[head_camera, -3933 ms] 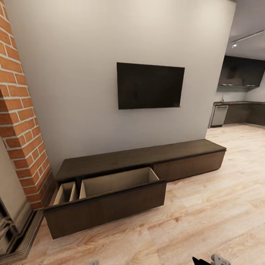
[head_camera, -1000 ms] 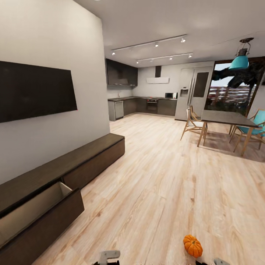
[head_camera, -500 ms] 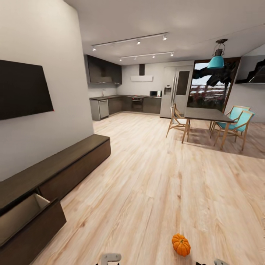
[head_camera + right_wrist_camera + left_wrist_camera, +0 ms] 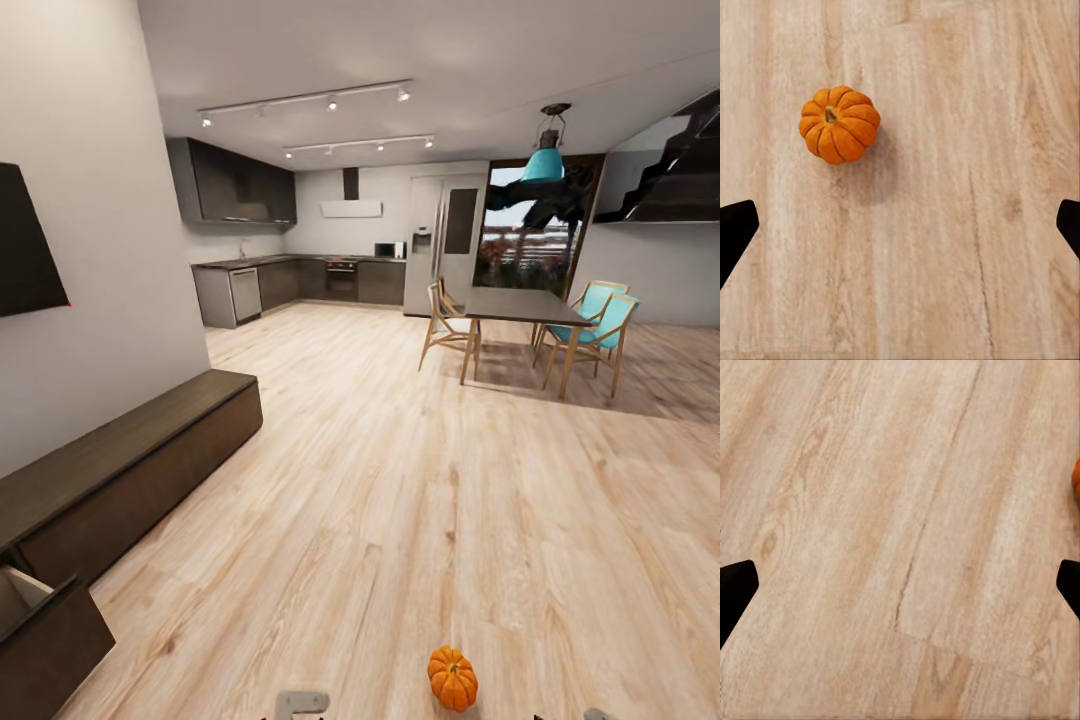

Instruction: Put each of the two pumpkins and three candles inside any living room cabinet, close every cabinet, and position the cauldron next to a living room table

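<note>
Head view, cabinet (image 4: 120, 470): seen along the left wall, well to the left of both grippers; its near drawer (image 4: 45, 630) is pulled out.
Left gripper (image 4: 900, 585): spread wide over bare floor (image 4: 870, 510), nothing held.
Pumpkin (image 4: 840, 124): upright on the floor, ahead of the right gripper, untouched.
Right gripper (image 4: 900, 225): spread wide, empty.
Dining table (image 4: 520, 305): far ahead, to the right.

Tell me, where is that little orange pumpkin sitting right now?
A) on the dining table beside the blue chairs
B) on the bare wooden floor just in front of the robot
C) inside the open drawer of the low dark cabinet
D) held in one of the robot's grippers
B: the pumpkin rests on the floor, stem up, with nothing touching it; the right wrist view also shows it lying on planks.
</note>
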Controlling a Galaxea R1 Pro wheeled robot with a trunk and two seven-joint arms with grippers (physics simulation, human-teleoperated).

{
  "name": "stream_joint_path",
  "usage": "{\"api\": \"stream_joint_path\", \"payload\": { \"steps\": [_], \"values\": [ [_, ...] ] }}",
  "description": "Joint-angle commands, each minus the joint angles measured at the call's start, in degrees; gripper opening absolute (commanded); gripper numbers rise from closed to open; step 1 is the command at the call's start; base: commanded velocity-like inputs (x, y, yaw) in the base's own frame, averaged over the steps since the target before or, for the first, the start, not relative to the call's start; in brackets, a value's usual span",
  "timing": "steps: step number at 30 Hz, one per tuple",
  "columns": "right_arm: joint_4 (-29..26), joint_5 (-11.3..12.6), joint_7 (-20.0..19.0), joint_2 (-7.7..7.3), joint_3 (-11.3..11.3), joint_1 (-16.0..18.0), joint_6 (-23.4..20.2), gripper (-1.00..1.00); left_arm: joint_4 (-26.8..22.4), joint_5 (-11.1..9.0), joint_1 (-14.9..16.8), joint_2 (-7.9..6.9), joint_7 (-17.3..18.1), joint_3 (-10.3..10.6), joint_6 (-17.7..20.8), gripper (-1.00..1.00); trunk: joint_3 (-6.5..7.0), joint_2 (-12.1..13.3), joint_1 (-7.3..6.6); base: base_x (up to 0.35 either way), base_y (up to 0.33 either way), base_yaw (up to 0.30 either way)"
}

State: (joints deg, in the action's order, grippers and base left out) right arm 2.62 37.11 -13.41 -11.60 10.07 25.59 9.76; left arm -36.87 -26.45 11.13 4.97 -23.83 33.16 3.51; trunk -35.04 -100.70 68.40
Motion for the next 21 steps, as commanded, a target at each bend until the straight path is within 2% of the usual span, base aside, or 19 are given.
{"api": "stream_joint_path", "payload": {
  "steps": [1, 4, 11, 21],
  "values": [
    [0.3, 0.9, -0.5, 0.0, 0.6, 0.4, 0.7, 1.0, -0.4, -0.6, -0.3, -0.05, -0.6, 0.7, 0.2, 1.0, -0.06, 0.0, 0.0, 0.0, 0.0, 0.0],
    [0.3, 0.9, -0.5, 0.0, 0.7, 1.4, 0.8, 1.0, -1.4, -1.4, -0.7, -0.05, -0.6, 1.5, 0.3, 1.0, -0.06, 0.0, 0.0, 0.0, 0.0, 0.0],
    [0.2, 0.3, -0.1, 2.2, 0.7, -0.8, 0.7, 1.0, 0.3, -0.7, -1.3, -0.87, -0.3, 0.6, 0.0, 1.0, -0.06, 0.0, 0.0, 0.065, 0.04, 0.0],
    [0.2, 0.2, 0.0, 2.28, 0.8, -0.8, 0.8, 1.0, 1.8, -0.7, -1.3, -0.93, -0.3, 0.7, -0.1, 1.0, -0.06, 0.0, 0.0, 0.1, 0.046, 0.0]
  ]
}}
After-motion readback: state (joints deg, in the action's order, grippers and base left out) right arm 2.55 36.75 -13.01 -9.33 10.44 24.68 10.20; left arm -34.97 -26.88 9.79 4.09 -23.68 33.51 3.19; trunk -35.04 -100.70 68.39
